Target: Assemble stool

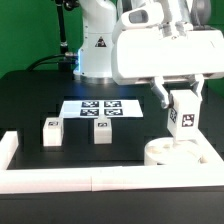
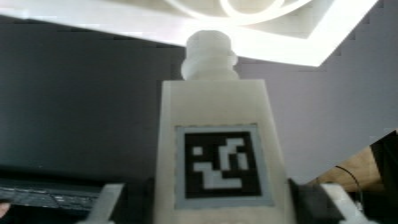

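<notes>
Centring the leg [image 1: 185,120] over its place on the seat [image 1: 165,152] just beneath matters most; the jaws, closed tight on it, should descend without tilting.

exterior view across table [image 1: 40,95], wrist view close on shared leg [image 2: 214,110]

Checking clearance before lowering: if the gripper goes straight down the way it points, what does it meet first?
The leg in the gripper would likely touch the seat disc just below first.
</notes>
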Robot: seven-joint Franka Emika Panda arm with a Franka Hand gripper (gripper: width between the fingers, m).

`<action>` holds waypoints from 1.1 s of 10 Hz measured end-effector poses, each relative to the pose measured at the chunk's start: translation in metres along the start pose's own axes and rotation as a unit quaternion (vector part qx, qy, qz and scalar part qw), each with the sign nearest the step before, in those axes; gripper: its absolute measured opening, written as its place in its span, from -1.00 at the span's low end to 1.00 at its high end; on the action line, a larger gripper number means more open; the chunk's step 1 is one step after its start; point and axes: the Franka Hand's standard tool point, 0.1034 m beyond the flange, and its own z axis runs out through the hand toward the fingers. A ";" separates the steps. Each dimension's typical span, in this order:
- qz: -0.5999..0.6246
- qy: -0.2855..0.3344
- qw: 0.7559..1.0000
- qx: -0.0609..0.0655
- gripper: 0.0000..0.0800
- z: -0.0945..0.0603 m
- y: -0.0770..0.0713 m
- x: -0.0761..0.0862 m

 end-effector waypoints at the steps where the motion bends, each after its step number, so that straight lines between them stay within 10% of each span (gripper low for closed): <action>1: 0.000 -0.009 1.000 0.004 -0.16 0.002 -0.003 -0.003; 11: 0.013 -0.023 1.000 0.015 -0.16 0.017 -0.016 -0.027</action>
